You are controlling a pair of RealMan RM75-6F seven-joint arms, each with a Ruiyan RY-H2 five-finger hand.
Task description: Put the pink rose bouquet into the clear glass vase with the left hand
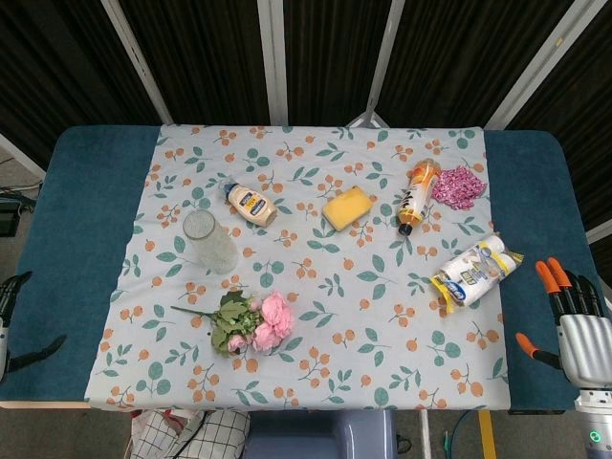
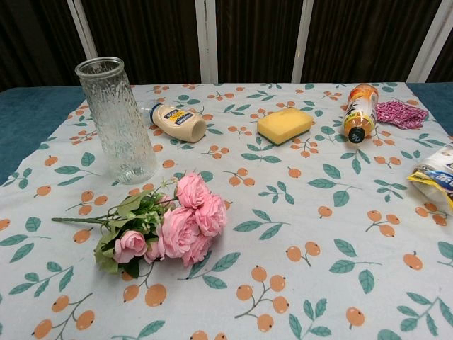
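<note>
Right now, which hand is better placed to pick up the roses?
Left. The left hand sits at the table's left edge, on the same side as the roses and vase; the right hand is far across.

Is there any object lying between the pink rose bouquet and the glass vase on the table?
No. In both views only bare patterned tablecloth separates the pink rose bouquet from the clear glass vase; the chest view shows this gap most clearly.

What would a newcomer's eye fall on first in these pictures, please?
Probably the pink rose bouquet, lying on its side near the front left of the floral tablecloth. Just behind it stands the clear glass vase, upright and empty. The right robot hand with orange fingertips waits at the table's right edge.
</note>
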